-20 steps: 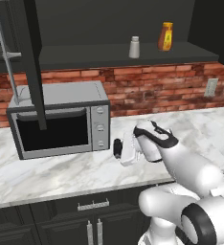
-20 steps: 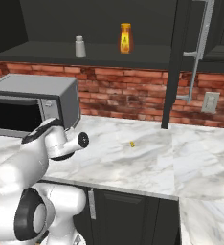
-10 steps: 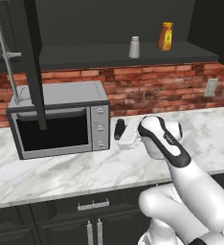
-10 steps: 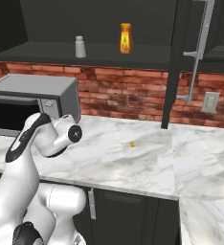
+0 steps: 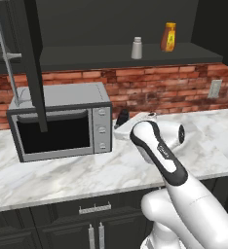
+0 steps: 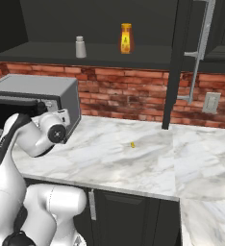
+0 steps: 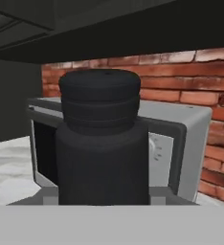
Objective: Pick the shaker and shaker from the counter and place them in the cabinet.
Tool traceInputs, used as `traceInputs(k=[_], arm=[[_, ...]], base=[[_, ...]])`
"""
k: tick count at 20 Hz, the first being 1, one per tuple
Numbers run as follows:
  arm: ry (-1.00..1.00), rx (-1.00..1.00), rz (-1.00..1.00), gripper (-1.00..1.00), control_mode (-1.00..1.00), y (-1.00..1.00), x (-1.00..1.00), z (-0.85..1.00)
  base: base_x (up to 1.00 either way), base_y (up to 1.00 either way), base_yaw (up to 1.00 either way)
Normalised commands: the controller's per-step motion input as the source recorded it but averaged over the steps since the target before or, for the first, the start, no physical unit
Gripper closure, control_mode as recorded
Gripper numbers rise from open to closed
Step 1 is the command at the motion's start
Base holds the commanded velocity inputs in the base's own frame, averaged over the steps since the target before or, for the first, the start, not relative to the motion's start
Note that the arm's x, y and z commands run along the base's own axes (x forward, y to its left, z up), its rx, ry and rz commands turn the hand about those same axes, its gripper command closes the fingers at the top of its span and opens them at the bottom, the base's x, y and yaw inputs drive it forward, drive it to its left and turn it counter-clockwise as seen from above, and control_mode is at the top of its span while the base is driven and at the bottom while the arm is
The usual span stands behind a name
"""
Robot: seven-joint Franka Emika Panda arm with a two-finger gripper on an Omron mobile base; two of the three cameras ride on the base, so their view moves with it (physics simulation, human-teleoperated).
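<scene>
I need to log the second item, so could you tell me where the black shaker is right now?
In the left base view the black shaker sits upright at the arm's tip, just right of the microwave, above the counter.

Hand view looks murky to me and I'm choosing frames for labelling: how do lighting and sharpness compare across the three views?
Hand view: the black shaker looms close, soft-edged, nearly detail-less against the brighter brick wall. Left base view: evenly lit, the counter bright with no hard shadows, the cabinet interior dim. Right base view: similarly flat light, the grey shaker crisp.
</scene>
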Motion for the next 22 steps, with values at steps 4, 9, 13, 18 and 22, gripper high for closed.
traceInputs(k=[4,9,13,18,22], arm=[[0.07,0.04,-0.20,1.00,-1.00,0.03,0.00,0.38],[0.13,0.08,-0.08,1.00,-1.00,0.01,0.00,0.37],[0.16,0.11,-0.01,1.00,-1.00,0.00,0.00,0.44],[0.24,0.04,0.00,1.00,-1.00,0.00,0.00,0.14],[0.25,0.00,0.00,1.00,-1.00,0.00,0.00,0.10]], base=[[0.00,0.00,0.00],[0.00,0.00,0.00],[0.00,0.00,0.00],[0.00,0.00,0.00],[0.00,0.00,0.00]])
